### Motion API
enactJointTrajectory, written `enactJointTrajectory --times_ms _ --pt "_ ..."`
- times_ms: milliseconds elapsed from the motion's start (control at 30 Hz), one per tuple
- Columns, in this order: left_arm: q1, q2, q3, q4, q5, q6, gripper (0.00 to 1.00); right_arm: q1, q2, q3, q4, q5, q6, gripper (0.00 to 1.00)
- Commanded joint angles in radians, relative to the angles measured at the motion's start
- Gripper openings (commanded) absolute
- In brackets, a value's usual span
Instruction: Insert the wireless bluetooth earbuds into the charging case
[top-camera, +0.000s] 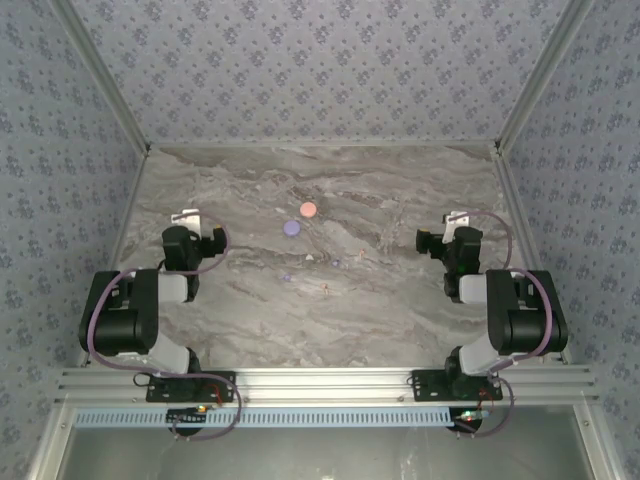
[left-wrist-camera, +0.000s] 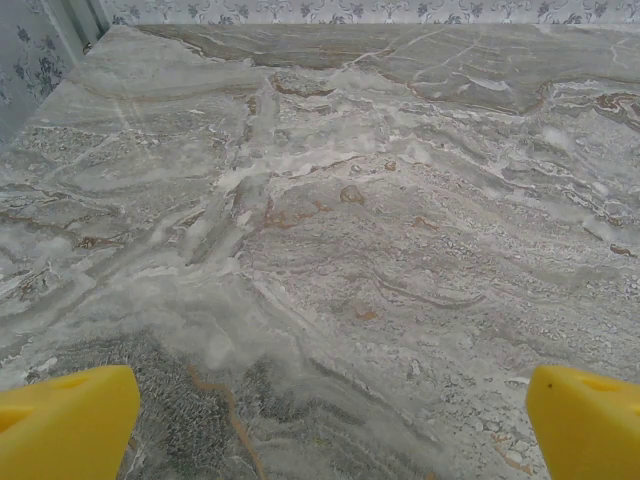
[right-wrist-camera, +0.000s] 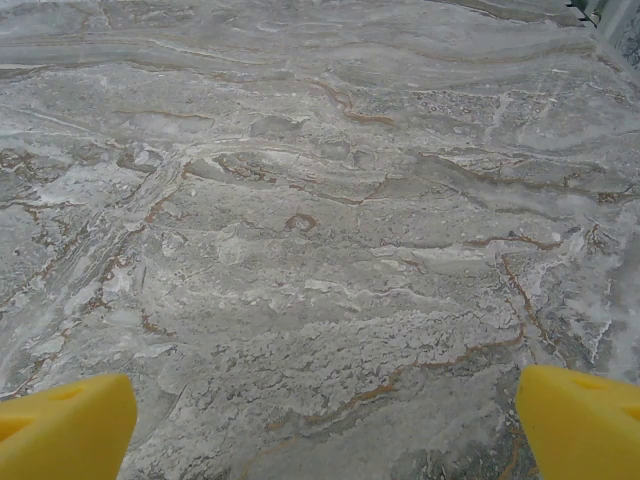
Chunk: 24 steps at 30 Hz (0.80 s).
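The counter (top-camera: 400, 310) is grey marbled stone, walled on three sides by patterned panels (top-camera: 320, 60). Four earbuds lie loose near its middle, each apart from the others. A purple earbud (top-camera: 287, 277) is the leftmost, and a second purple earbud (top-camera: 335, 263) lies to its right and a little farther back. A pink earbud (top-camera: 324, 288) lies between those two and nearest the arms, and a second pink earbud (top-camera: 362, 254) is the rightmost. All four are too small to tell which way up they lie. A white speck (top-camera: 309, 258) sits among them.

Farther back lie two round discs, a purple disc (top-camera: 291, 228) and a pink disc (top-camera: 308, 209) just behind and to the right of it. The discs do not touch; I cannot tell whether either is open. No earbud touches a disc.

The left arm (top-camera: 130, 320) is folded at the left side of the counter and the right arm (top-camera: 515, 315) at the right, both well apart from the earbuds. In the left wrist view the left fingers (left-wrist-camera: 65, 425) show as yellow tips in the lower corners — spread wide, with bare counter between them. The right fingers (right-wrist-camera: 65, 425) stand the same way — wide apart, holding nothing, above bare stone.
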Motion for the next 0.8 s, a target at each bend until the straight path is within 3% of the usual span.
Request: enactJointTrajectory --times_ms 0,767 --pt "-0.001 0.005 0.017 0.0 -0.008 -0.009 0.99 -0.005 0.001 0.018 0.001 -0.007 -0.01 1.0" --pt "-0.001 -0.011 0.023 -0.023 -0.004 -0.008 0.99 0.001 -0.021 0.037 -0.047 0.014 -0.008 1.0"
